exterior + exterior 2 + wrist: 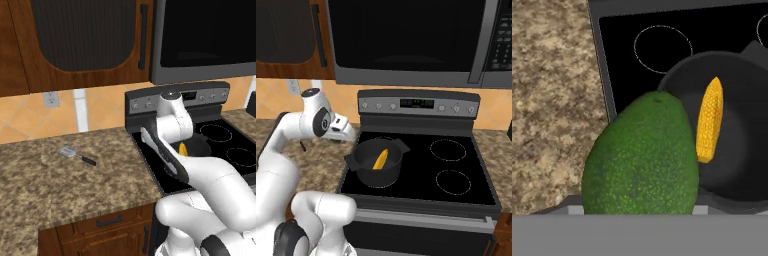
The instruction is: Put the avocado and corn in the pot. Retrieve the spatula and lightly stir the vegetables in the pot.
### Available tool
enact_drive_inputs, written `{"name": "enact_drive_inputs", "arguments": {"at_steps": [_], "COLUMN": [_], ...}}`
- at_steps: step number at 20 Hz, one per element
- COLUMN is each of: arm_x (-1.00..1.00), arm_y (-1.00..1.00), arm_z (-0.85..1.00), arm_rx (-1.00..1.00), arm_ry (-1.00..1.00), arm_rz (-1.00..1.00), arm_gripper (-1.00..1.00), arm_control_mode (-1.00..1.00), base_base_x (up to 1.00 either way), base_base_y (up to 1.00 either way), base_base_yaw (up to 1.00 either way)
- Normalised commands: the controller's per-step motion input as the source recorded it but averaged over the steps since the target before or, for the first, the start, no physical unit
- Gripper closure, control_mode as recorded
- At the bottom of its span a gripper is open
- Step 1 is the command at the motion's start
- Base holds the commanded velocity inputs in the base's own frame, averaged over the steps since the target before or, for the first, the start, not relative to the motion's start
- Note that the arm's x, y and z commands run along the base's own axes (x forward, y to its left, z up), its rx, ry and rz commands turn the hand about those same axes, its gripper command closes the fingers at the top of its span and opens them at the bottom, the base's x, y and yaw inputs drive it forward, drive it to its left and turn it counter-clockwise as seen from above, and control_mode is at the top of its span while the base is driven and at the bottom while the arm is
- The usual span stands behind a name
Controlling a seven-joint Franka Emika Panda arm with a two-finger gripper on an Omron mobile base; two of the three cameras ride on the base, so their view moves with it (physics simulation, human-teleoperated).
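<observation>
The dark-green avocado (639, 160) looms large in the hand view, lifted off the counter and covering my fingertips. My gripper (342, 137) is shut on it, hanging just left of the pot, above the stove's left edge. The dark grey pot (367, 162) stands on the front left burner with the yellow corn (380, 159) lying inside; in the hand view the corn (709, 120) rests in the pot (742, 125) just beyond the avocado. The spatula (75, 155) lies flat on the granite counter to the left, slotted head pointing away and black handle toward the stove.
A black glass stovetop (456, 165) has free burners to the right of the pot. Its control panel (416, 105) rises behind, with a microwave (406, 40) overhead. The granite counter (50, 185) stretches left of the stove, with wood cabinets (75, 35) above.
</observation>
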Motion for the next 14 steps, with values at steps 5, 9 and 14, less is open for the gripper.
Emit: {"name": "enact_drive_inputs", "arguments": {"at_steps": [5,9,14], "arm_x": [-0.12,-0.01,0.2], "arm_y": [-1.0,-0.99,-0.75], "arm_z": [0.01,-0.47,-0.58], "arm_rx": [0.03,0.07,0.03], "arm_ry": [0.14,0.01,0.0], "arm_rz": [-0.26,-0.2,-0.13], "arm_gripper": [1.0,1.0,1.0], "arm_control_mode": [-1.0,-1.0,-1.0], "base_base_x": [0.0,0.0,0.0], "base_base_y": [0.0,0.0,0.0], "base_base_yaw": [0.0,0.0,0.0]}}
